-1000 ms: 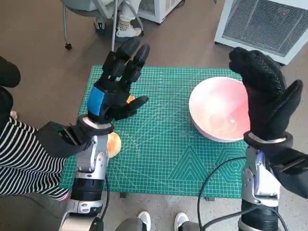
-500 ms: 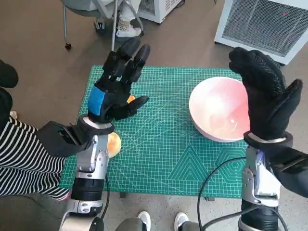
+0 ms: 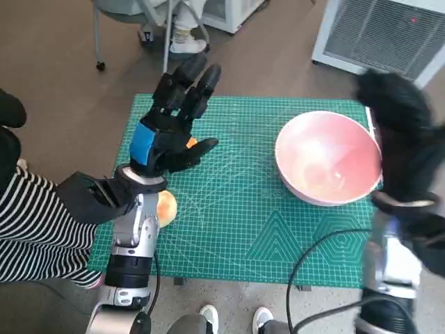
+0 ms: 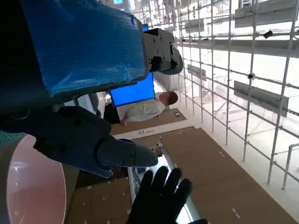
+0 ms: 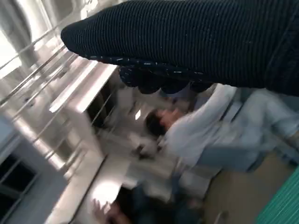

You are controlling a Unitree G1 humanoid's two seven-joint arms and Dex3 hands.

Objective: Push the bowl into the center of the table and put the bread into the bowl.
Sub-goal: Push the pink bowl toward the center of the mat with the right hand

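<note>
Near the worktop's left edge, the bread peeks out beside the left forearm; left hand hovers above, fingers spread, holding nothing. Open mat mid-table. Bowl hugs the right edge; blurred right hand beside it, grip unclear

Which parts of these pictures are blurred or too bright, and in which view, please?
Head view: the right hand is smeared by motion blur, while the left hand, the bowl and the green mat are sharp. Right wrist view: the room and a person behind the glove are blurred. Left wrist view: the windows are washed out by strong light.
</note>
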